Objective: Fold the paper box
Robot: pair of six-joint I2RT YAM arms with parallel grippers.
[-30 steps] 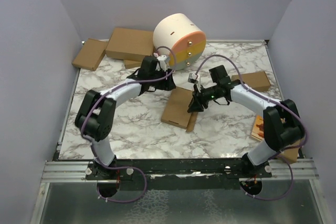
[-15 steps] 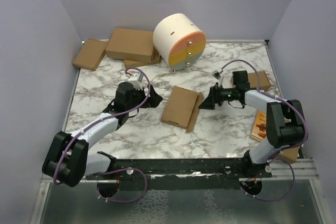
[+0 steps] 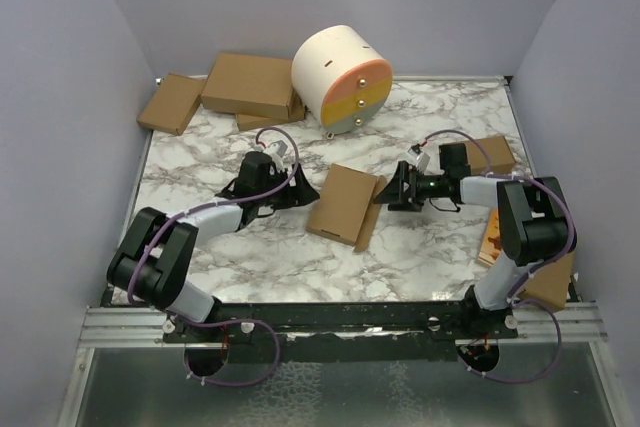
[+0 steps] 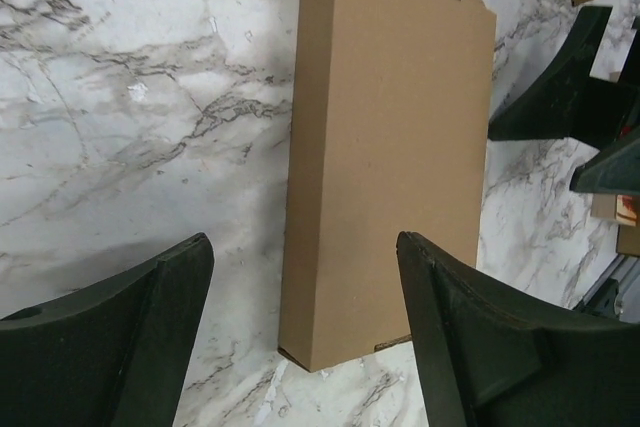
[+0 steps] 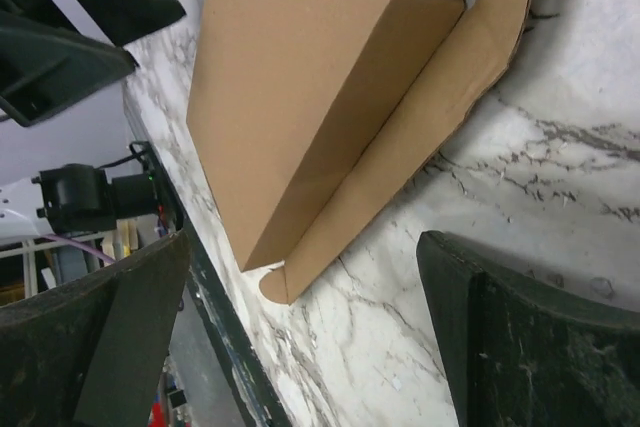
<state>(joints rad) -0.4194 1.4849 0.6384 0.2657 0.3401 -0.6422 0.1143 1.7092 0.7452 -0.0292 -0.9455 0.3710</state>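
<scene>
The paper box lies folded flat and thin in the middle of the marble table, with one long flap still spread out along its right side. My left gripper sits low just left of the box, open and pointing at it. From the left wrist the box runs away between and beyond my spread fingers, untouched. My right gripper is open just right of the flap. In its wrist view the box and flap lie ahead of the right gripper.
A white drum-shaped drawer unit with orange and yellow fronts stands at the back. Brown cartons are stacked at the back left, and a small carton lies behind the right arm. An orange item sits at the right edge.
Both grippers were close to the box a second ago. They have let go, drawn back to its left and right sides, dropped low and opened. The box stays put.
</scene>
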